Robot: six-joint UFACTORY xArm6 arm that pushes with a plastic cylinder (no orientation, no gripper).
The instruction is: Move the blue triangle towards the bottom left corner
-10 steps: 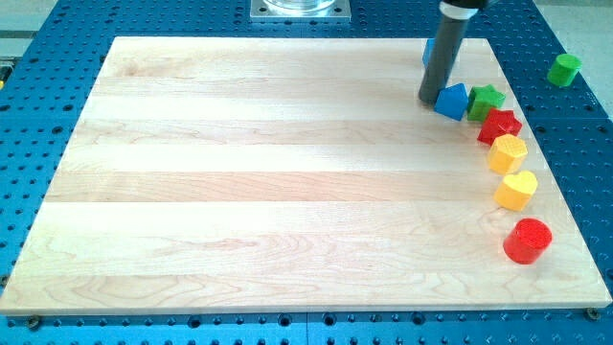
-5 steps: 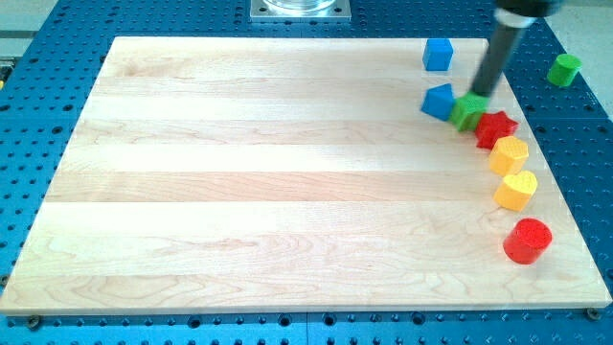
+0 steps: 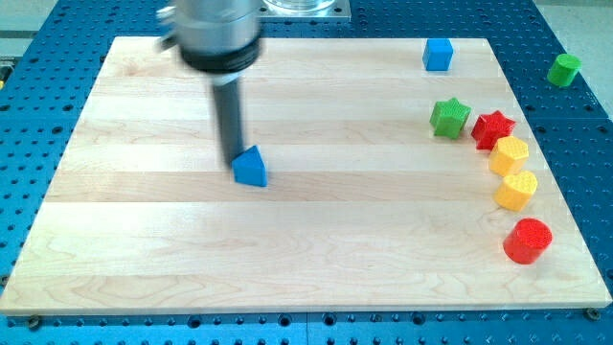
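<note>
The blue triangle [image 3: 251, 167] lies on the wooden board [image 3: 144, 240], left of its middle. My tip [image 3: 233, 159] touches the triangle's upper left side; the dark rod rises straight up from there to a grey cylinder at the view's top.
A blue cube [image 3: 438, 55] sits near the board's top right. A green star [image 3: 449, 117], red star [image 3: 493, 127], yellow hexagon [image 3: 509, 153], yellow heart [image 3: 516, 190] and red cylinder [image 3: 528, 240] curve down the right edge. A green cylinder [image 3: 564, 68] lies off the board.
The blue triangle has slid far left and down from beside the green star to left of centre. My tip moved left with it. The green star shifted slightly left.
</note>
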